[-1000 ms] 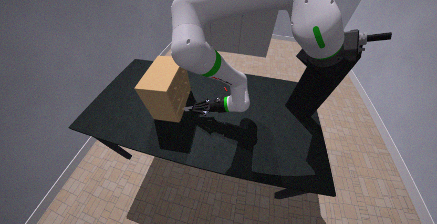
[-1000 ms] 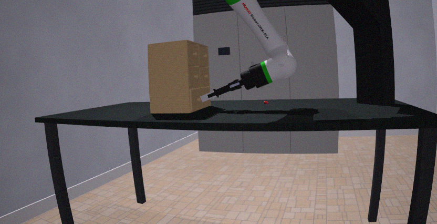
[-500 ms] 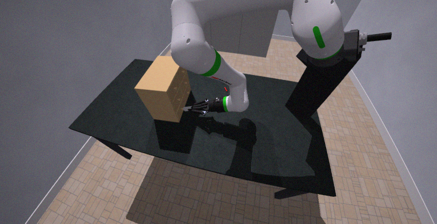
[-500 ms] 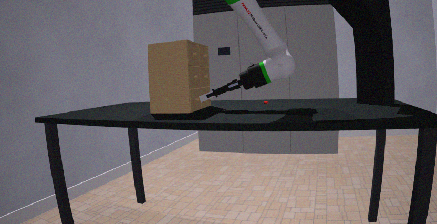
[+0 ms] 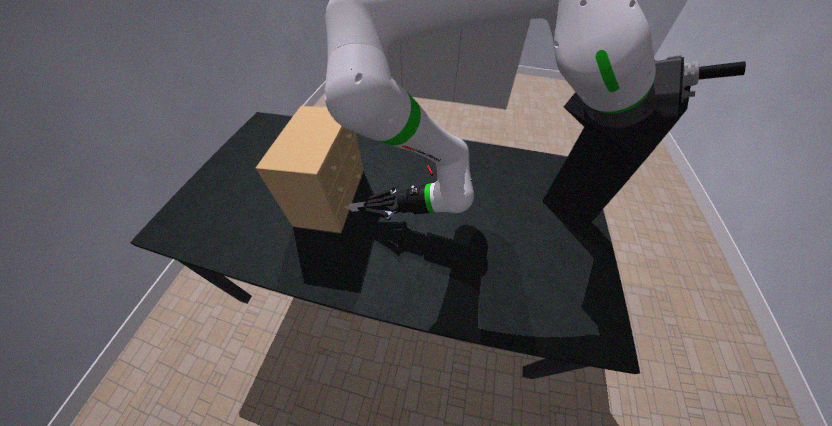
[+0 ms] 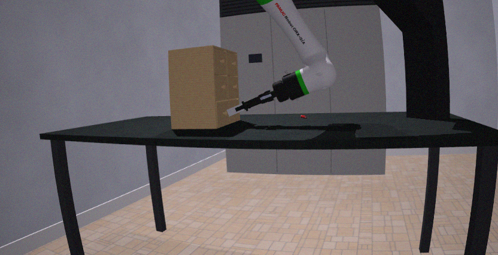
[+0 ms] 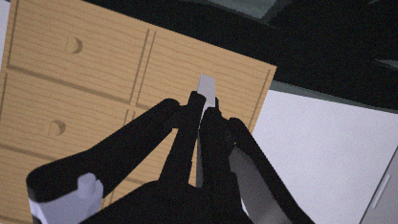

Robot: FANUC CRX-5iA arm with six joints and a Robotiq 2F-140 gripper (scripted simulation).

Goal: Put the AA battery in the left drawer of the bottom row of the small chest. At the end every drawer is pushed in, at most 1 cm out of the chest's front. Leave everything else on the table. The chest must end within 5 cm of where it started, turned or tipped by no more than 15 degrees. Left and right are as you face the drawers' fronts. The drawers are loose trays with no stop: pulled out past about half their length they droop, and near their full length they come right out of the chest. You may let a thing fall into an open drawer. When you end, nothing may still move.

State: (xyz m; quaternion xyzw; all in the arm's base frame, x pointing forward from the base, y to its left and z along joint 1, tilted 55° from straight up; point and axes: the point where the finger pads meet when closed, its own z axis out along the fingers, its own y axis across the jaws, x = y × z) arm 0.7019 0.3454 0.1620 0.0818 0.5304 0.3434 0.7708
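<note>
The small wooden chest [image 5: 302,161] [image 6: 193,86] [image 7: 72,91] stands on the left part of the dark table [image 5: 221,214] [image 6: 383,128], its drawer fronts facing the arm. My gripper [image 5: 353,207] [image 6: 232,111] [image 7: 204,86] is shut with nothing between the fingers. Its pale fingertips rest at the front of the bottom row's left drawer [image 7: 210,67], near the chest's lower corner. All the drawer fronts look about flush. The AA battery [image 5: 429,170] [image 6: 303,116], small and red, lies on the table behind the arm, well away from the chest.
The robot's black pedestal [image 5: 610,167] [image 6: 426,61] stands at the table's right side. A grey cabinet [image 6: 348,79] stands behind the table. The arm's forearm [image 5: 418,138] reaches over the table's middle.
</note>
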